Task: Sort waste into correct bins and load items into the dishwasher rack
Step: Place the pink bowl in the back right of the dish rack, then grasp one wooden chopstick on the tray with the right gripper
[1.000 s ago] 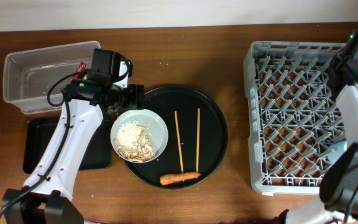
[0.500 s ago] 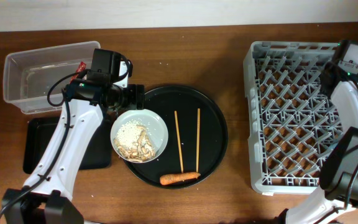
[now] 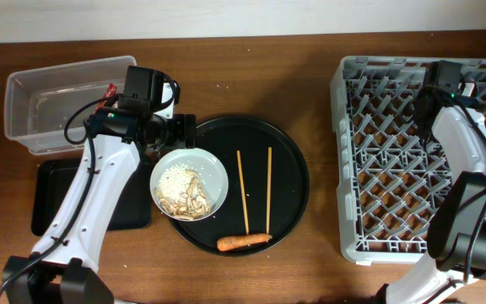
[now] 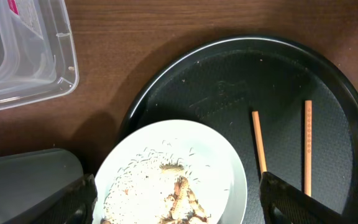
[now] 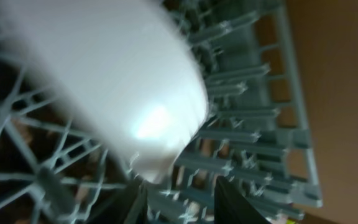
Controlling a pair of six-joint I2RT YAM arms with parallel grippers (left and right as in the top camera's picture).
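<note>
Left gripper [image 4: 179, 208] hangs spread wide over the white plate [image 3: 189, 184], rice and scraps [image 3: 184, 196] on it, on the round black tray [image 3: 292, 152]. Chopsticks [image 3: 243, 190] and carrot [image 3: 244, 242] lie alongside. Your right gripper [image 5: 180, 200] is over the dishwasher rack [image 3: 386, 169]; it is slightly apart and opening. Red wrapper [image 4: 21, 6] looks binned in the clear tub [image 3: 57, 105]. You have most of the sorting and loading left

A bare strip of counter [image 3: 321, 101] is lying open between the round black tray [image 3: 289, 160] and the dishwasher rack [image 3: 378, 169]. The left arm [image 3: 99, 181] is crossing over the shallow black tray [image 3: 49, 198] and crowding the plate [image 3: 213, 173]. The right arm [image 3: 471, 152] is covering the rack's right side.
</note>
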